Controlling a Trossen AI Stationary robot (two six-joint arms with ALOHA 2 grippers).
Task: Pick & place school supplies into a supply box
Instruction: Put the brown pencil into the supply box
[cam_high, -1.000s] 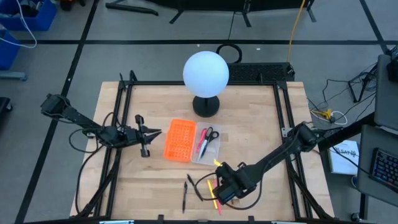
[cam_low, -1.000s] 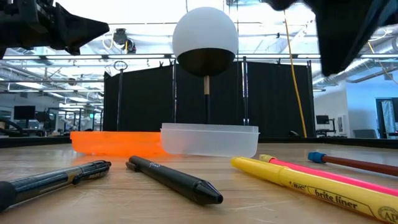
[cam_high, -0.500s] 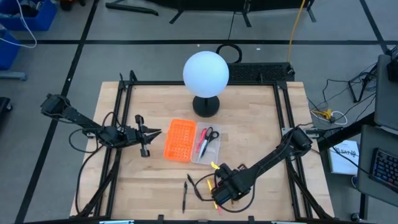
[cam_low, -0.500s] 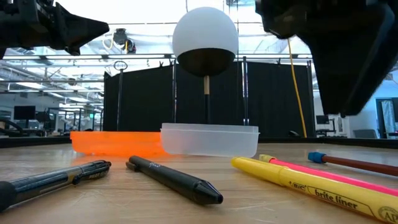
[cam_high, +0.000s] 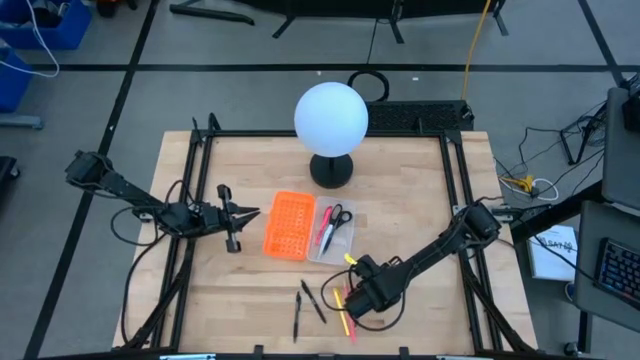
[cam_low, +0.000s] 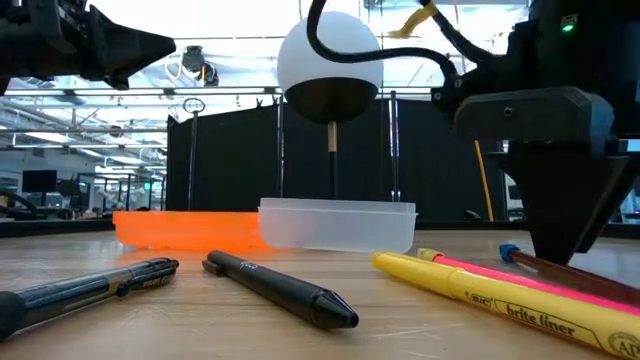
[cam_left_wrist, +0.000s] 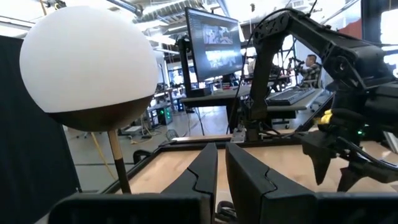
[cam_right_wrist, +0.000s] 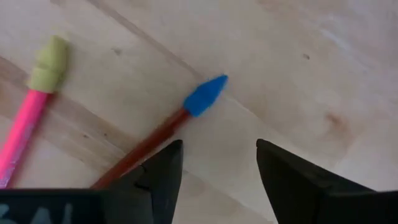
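Observation:
The clear supply box (cam_high: 343, 243) sits mid-table and holds small scissors (cam_high: 338, 215) and a pink-red pen (cam_high: 326, 232). Near the front edge lie a yellow highlighter (cam_low: 480, 295), a pink pen (cam_low: 520, 283), a brown pencil (cam_right_wrist: 146, 148) with a blue tip (cam_right_wrist: 202, 96), and two black pens (cam_low: 280, 285) (cam_low: 90, 285). My right gripper (cam_right_wrist: 217, 168) points down, open, low over the brown pencil, which runs under one finger (cam_right_wrist: 158, 177). My left gripper (cam_left_wrist: 221, 163) waits at the table's left, raised, shut and holding nothing.
An orange perforated panel (cam_high: 287, 226) lies against the box's left side. A white globe lamp (cam_high: 331, 118) stands on a dark base at the far middle. Black frame rails (cam_high: 455, 170) run along the table's edges. Bare wood lies right of the box.
My right gripper has come down from well above the table to just over the brown pencil and pink pen, shifting slightly toward the far edge. The brown pencil has turned slightly; the other supplies lie where they were.

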